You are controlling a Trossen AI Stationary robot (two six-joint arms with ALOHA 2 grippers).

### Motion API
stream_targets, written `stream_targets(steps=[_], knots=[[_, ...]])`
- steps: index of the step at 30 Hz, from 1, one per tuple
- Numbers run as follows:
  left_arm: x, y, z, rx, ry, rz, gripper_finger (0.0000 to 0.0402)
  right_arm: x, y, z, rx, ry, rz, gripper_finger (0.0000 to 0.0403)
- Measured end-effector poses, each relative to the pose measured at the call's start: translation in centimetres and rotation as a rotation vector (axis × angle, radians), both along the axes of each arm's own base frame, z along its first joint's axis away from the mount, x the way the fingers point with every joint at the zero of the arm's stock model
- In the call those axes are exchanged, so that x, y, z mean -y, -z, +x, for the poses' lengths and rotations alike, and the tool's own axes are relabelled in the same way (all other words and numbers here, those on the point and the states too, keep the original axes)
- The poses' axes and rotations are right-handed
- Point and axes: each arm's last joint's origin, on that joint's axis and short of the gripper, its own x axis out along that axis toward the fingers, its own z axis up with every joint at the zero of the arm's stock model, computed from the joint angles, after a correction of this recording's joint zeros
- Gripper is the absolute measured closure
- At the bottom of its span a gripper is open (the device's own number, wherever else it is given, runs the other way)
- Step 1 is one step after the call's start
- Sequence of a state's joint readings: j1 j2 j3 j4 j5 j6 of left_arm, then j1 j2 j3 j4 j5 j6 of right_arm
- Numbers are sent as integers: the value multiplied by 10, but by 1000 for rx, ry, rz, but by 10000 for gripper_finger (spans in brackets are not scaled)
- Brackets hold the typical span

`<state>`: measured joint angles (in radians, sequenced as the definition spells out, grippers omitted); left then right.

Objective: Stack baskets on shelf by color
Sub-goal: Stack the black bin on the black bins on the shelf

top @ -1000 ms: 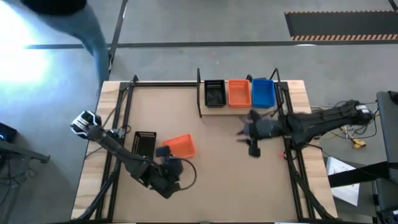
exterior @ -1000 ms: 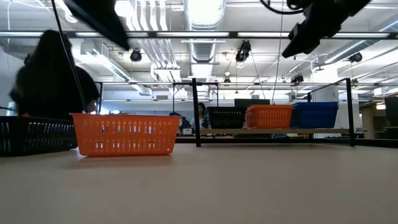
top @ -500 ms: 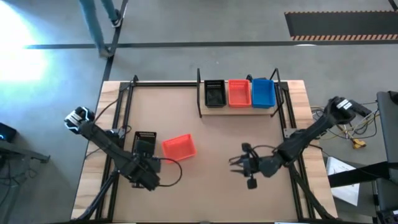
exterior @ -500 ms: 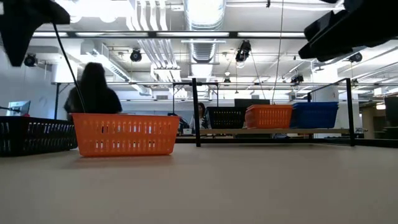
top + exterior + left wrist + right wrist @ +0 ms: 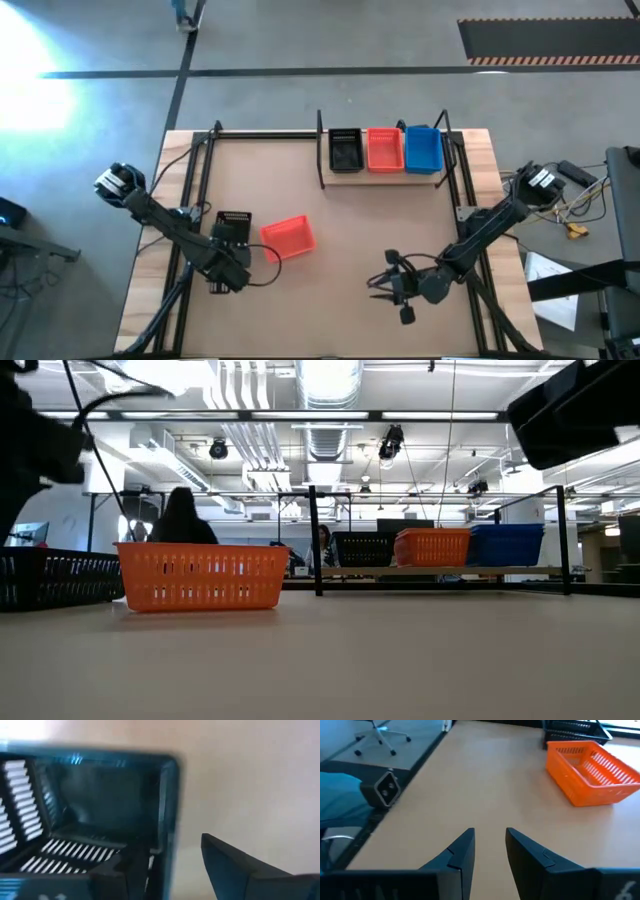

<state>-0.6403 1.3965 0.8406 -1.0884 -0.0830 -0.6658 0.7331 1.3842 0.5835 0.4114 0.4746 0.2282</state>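
Since a second ago the right arm has swung off the shelf (image 5: 345, 177) in the upper middle of the high view down to the lower right of the worktop (image 5: 330, 310); the left arm has pulled toward the left edge, onto the loose black basket (image 5: 233, 231). A person in the far room in the low view has shifted too.

Largest first. Worktop: brown, mostly bare. Shelf holds three baskets in a row, touching: black shelf basket (image 5: 345, 150), orange shelf basket (image 5: 384, 149), blue shelf basket (image 5: 423, 148). How many are stacked in each, cannot tell from above. Two loose baskets sit left of centre: loose black one, and the loose orange basket (image 5: 289, 236) just beside it on its right, slightly rotated.

Left gripper (image 5: 225, 270) sits at the near end of the loose black basket; in the left wrist view one finger looks inside the basket wall, the other outside, so the fingers are apart and straddling the rim, not yet closed on it.

Right gripper (image 5: 385, 283) is in the lower right, holding nothing, fingers a narrow gap apart in its wrist view, pointing toward the loose orange basket.

Step in hand, as I judge it: grab the loose black basket. To do it well: seat the fingers deeper over the short wall, close squarely, lift level, clear the orange neighbour, then nest it in the black shelf basket.
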Motion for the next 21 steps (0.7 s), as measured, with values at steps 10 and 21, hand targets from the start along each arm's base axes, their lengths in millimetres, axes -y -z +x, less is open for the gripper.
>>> stream_targets(steps=[10,21], knots=[[-5,12,-6,-23,-69,-3,386,-26,-5,-29,58,13,4,300],[19,-83,32,256,-47,-103,401,-47,-5,-61,67,-28,36,300]])
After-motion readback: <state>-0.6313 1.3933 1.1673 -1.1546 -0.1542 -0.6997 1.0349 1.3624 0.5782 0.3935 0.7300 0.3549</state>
